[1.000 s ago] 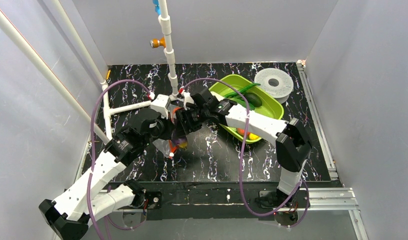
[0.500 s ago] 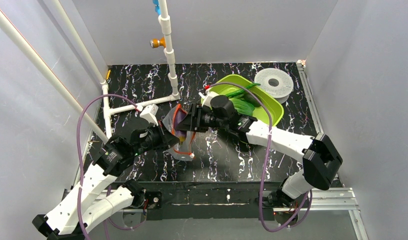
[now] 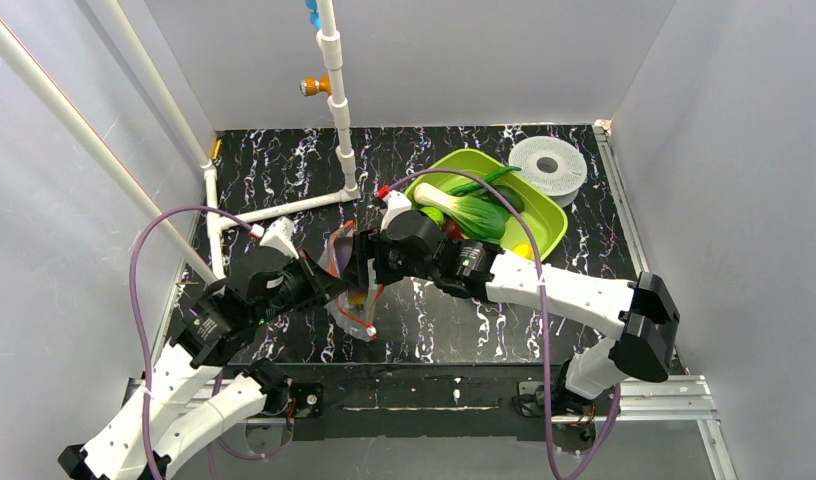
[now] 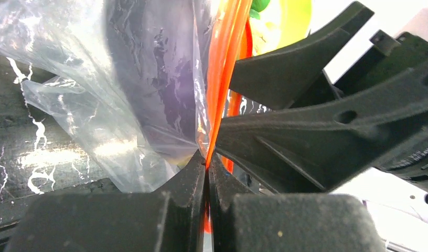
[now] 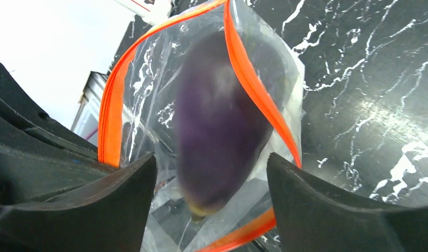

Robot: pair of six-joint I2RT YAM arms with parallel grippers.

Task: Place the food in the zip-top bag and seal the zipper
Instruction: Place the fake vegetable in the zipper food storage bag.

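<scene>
The zip-top bag (image 3: 346, 300) hangs between my two grippers, left of the table's middle. My left gripper (image 3: 324, 280) is shut on the zipper (image 4: 222, 68), pinching the red-orange strip at its tips (image 4: 206, 164). My right gripper (image 3: 362, 262) is open, its fingers (image 5: 96, 205) standing either side of the bag's open mouth. The purple eggplant (image 5: 217, 131) is blurred and sits inside the mouth between the two zipper strips (image 5: 254, 89). It also shows as a purple shape through the clear plastic in the left wrist view (image 4: 149, 68).
The lime-green tray (image 3: 549, 215) at the back right holds bok choy (image 3: 469, 208), a long green pepper (image 3: 479, 183), a yellow fruit (image 3: 524, 250) and a red one (image 3: 452, 230). A white perforated disc (image 3: 547, 165) lies behind it. A white pipe frame (image 3: 284, 208) stands at the back left.
The left gripper and the bag have moved toward the near side. The right arm has swung off the tray and uncovered the food. The eggplant now sits in the bag's mouth.
</scene>
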